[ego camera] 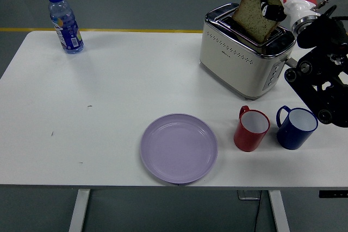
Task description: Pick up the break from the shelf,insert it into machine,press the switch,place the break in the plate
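Observation:
A slice of brown bread (254, 13) stands tilted with its lower edge inside the near slot of the silver toaster (239, 58) at the back right of the table. My right hand (273, 9) is shut on the bread's upper right part. Its white and orange forearm and black arm come in from the right edge. A lilac plate (179, 148) lies empty near the table's front edge. The toaster's controls are on its right end face. My left arm is out of view.
A red mug (252, 129) and a blue mug (296, 127) stand in front of the toaster, below my right arm. A water bottle (65, 23) stands at the back left corner.

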Controlling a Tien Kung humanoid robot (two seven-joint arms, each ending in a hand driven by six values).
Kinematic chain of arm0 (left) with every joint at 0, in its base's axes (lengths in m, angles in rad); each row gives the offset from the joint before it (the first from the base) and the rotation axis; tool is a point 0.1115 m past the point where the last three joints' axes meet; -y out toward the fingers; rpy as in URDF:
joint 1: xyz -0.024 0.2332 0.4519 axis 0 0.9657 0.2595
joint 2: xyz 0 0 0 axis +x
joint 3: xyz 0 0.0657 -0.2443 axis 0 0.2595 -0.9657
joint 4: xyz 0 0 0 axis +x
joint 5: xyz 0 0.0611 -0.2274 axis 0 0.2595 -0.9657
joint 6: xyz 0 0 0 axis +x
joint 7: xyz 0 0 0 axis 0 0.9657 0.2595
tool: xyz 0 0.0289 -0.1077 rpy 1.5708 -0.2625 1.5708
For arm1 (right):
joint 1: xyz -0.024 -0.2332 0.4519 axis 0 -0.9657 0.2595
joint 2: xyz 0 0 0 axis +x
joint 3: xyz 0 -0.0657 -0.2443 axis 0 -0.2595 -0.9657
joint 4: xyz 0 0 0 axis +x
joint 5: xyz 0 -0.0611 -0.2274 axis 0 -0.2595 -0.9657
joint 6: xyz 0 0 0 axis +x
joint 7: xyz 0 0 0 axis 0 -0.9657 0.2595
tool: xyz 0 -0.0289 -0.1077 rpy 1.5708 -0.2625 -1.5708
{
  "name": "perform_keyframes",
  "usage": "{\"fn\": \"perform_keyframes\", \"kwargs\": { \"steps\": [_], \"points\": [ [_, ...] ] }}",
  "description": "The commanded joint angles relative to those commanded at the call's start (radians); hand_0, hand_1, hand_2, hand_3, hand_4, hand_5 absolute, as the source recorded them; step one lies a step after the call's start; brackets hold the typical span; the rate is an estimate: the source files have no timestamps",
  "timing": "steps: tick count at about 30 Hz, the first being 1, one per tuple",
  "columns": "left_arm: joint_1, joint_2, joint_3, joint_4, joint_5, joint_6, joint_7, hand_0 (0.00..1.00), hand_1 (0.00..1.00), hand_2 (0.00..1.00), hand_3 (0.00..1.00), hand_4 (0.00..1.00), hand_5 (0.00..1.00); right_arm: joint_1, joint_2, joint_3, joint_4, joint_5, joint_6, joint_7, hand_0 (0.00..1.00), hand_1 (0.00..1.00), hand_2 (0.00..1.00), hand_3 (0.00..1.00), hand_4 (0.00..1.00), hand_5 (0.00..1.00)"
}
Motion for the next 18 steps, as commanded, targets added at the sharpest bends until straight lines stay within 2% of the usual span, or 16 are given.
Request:
{"fn": "perform_keyframes", "kwargs": {
  "steps": [1,2,7,8,13,14,18],
  "points": [
    [0.000,0.000,0.000,0.000,0.000,0.000,0.000,0.607,0.462,0.436,0.564,0.329,0.950,0.002,0.002,-0.002,-0.006,-0.001,0.000,0.002,0.282,0.316,0.404,0.501,0.511,0.002],
    [-0.001,0.000,-0.001,0.000,0.002,0.000,0.000,0.607,0.462,0.434,0.565,0.331,0.951,0.005,0.005,-0.005,-0.015,-0.003,0.002,0.005,0.312,0.408,0.485,0.544,0.498,0.002],
    [-0.001,0.000,-0.010,0.000,0.010,0.002,0.000,0.607,0.462,0.434,0.565,0.331,0.951,0.016,0.026,-0.002,-0.058,-0.016,0.021,0.016,0.312,0.408,0.485,0.544,0.498,0.002],
    [-0.001,0.000,-0.011,0.000,0.011,0.002,0.000,0.607,0.462,0.434,0.565,0.330,0.949,0.018,0.029,-0.001,-0.062,-0.020,0.028,0.017,0.482,0.505,0.562,0.601,0.604,0.025],
    [-0.001,0.000,-0.014,0.000,0.013,0.005,-0.002,0.607,0.462,0.434,0.565,0.330,0.949,0.022,0.033,-0.001,-0.073,-0.021,0.063,0.019,0.482,0.505,0.562,0.601,0.604,0.025],
    [-0.001,0.000,-0.014,0.000,0.013,0.006,-0.002,0.607,0.461,0.433,0.565,0.331,0.949,0.023,0.034,0.000,-0.075,-0.018,0.068,0.020,0.743,0.698,0.804,0.822,0.738,0.120],
    [0.000,0.000,-0.013,0.000,0.013,0.007,-0.002,0.607,0.461,0.433,0.565,0.331,0.949,0.028,0.038,0.000,-0.084,-0.001,0.081,0.025,0.743,0.698,0.804,0.822,0.738,0.120]
  ]
}}
